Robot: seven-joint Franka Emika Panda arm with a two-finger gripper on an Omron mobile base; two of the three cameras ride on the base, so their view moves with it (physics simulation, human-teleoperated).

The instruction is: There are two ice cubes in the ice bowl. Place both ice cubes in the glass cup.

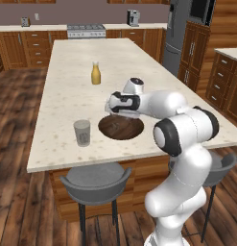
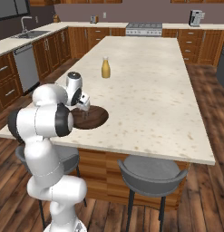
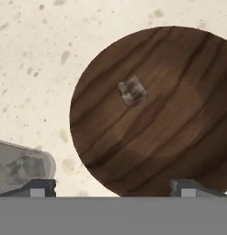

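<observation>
Gripper jaws spread wide, holding nothing, hovering above near edge of wide shallow dark wood-grain ice bowl. One pale translucent ice cube lying in bowl. Grey translucent straight-sided glass cup upright on speckled countertop, near bowl. Farther back: yellow-orange bottle

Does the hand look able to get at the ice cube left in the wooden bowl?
Probably yes: the hand is open above the ice bowl, and the ice cube lies bare on its floor with nothing over it.

Wood-floored kitchen, speckled island
</observation>
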